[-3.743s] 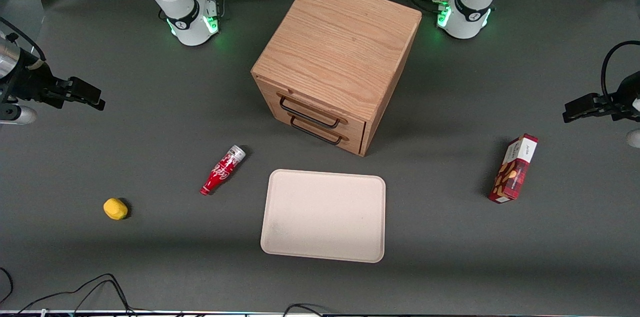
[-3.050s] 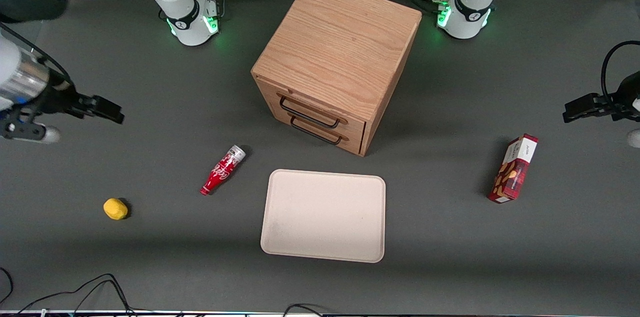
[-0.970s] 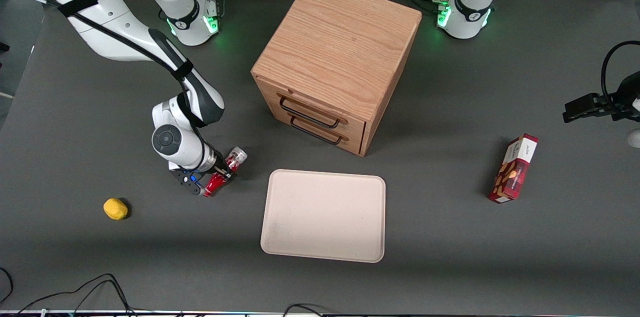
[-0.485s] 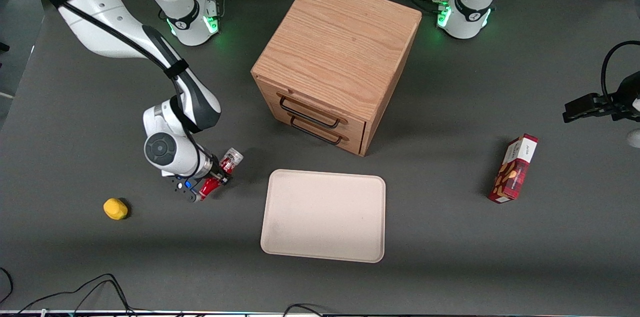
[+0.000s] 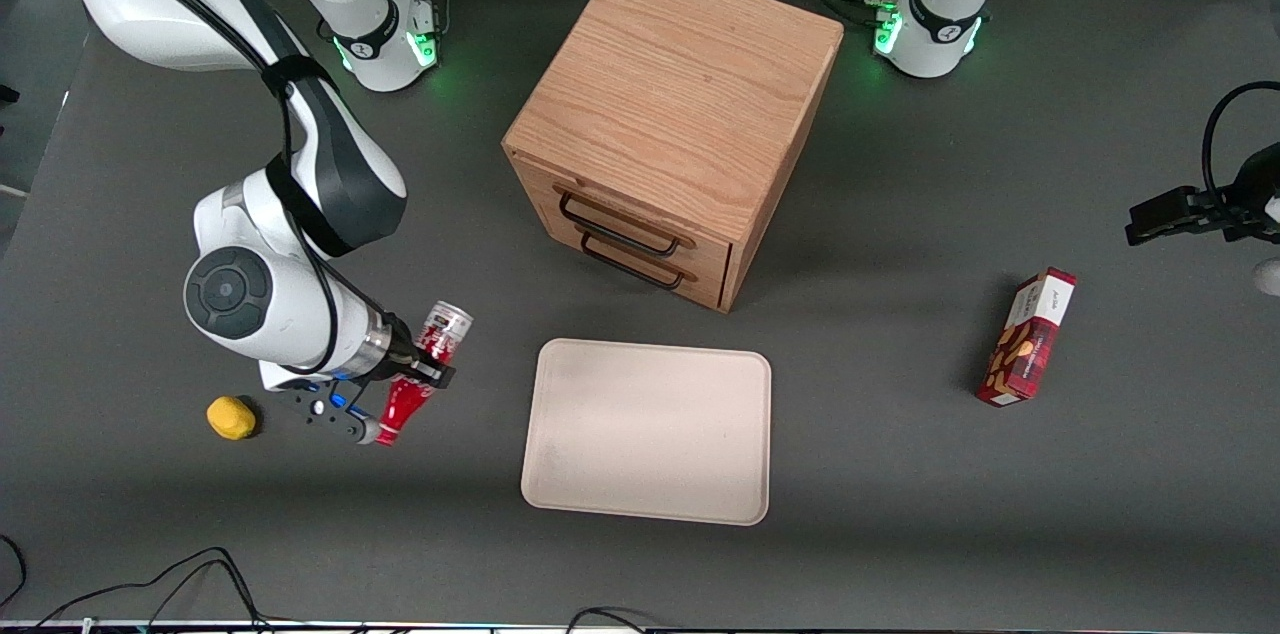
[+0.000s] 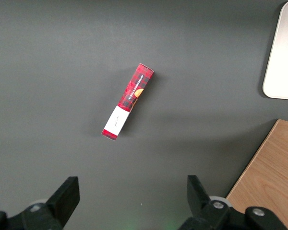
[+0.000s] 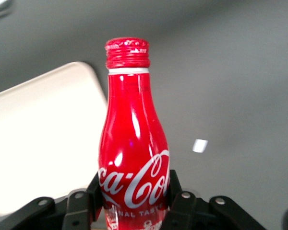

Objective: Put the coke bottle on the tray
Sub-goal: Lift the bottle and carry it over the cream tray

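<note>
The coke bottle (image 5: 418,369) is a slim red bottle with white script, a silver base and a red cap. My right gripper (image 5: 424,363) is shut on its body and holds it lifted off the table, tilted, silver base end up. It hangs beside the tray (image 5: 650,429), toward the working arm's end of the table. In the right wrist view the coke bottle (image 7: 133,153) sits between the black fingers (image 7: 178,191), with a corner of the cream tray (image 7: 43,143) to its left.
A wooden drawer cabinet (image 5: 675,114) stands farther from the camera than the tray. A yellow lemon-like object (image 5: 230,417) lies near my gripper. A red snack box (image 5: 1030,336) lies toward the parked arm's end, also seen as the snack box (image 6: 128,100).
My gripper came in from the table's edge, closed on the lying bottle and has lifted it off the table, drifting slightly nearer the camera and away from the tray.
</note>
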`<action>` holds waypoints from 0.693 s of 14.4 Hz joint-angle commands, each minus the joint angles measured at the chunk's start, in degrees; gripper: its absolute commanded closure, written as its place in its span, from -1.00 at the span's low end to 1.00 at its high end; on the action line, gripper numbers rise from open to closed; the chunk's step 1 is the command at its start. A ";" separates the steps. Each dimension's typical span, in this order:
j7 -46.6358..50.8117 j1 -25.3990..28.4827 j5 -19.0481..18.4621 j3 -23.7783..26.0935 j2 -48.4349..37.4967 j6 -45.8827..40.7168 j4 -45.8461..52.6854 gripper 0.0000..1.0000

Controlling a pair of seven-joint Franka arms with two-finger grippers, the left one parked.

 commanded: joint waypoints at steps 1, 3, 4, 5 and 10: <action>-8.41 3.41 -1.46 1.72 11.43 -0.05 14.48 1.00; -11.85 4.38 -1.46 1.72 14.00 5.56 14.95 1.00; -13.61 5.16 -1.55 1.55 15.57 7.07 15.03 1.00; -14.06 6.30 -1.90 1.20 16.55 7.52 15.03 1.00; -14.07 8.69 -9.80 1.11 22.70 9.53 14.77 1.00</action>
